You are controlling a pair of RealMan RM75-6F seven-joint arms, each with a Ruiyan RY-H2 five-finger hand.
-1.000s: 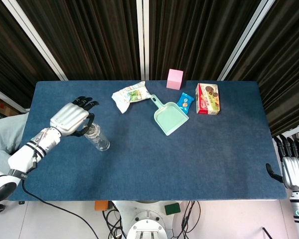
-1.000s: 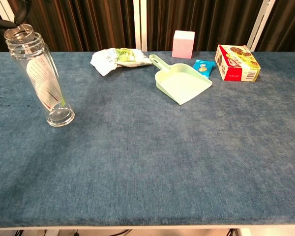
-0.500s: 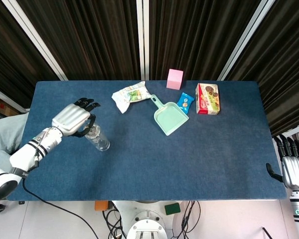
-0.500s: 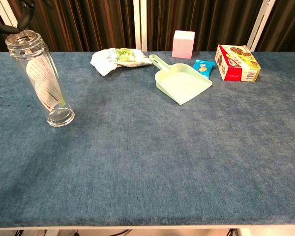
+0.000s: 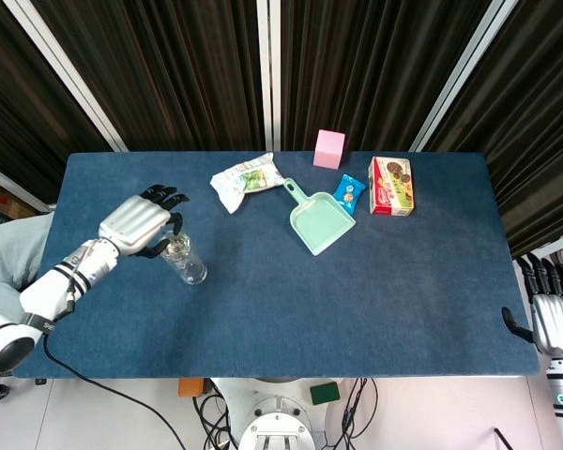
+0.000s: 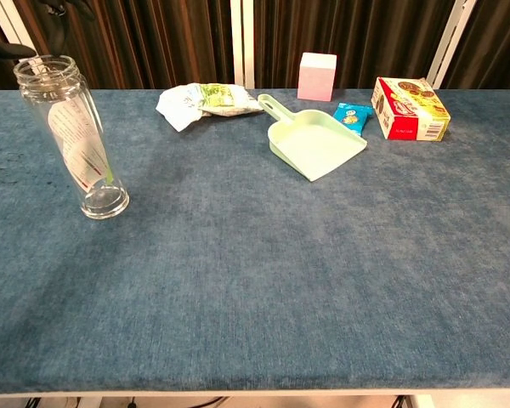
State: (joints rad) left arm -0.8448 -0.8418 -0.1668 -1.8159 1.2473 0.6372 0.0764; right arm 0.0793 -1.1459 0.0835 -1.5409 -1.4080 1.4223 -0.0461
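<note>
A: The left robot hand (image 5: 141, 225) has its fingers curled at the rim of the tall clear plastic bottle (image 6: 75, 140), upright near the left of the blue tabletop (image 5: 357, 281).

B: Whether it's truly gripped, I can't tell. A sideways nudge could tip it.

Bottle (image 6: 75, 136): clear glossy plastic, maybe glass, paper label inside. Left hand (image 5: 139, 224): silver metallic shell, black matt fingers (image 5: 165, 195). Table (image 6: 263, 280): blue cloth, matt, felt-like nap. Dustpan (image 6: 314, 143): mint plastic, smooth. Snack bag (image 6: 200, 102): crinkled glossy film. Box (image 6: 410, 108): printed cardboard. Pink block (image 6: 316, 76): matt.
</note>
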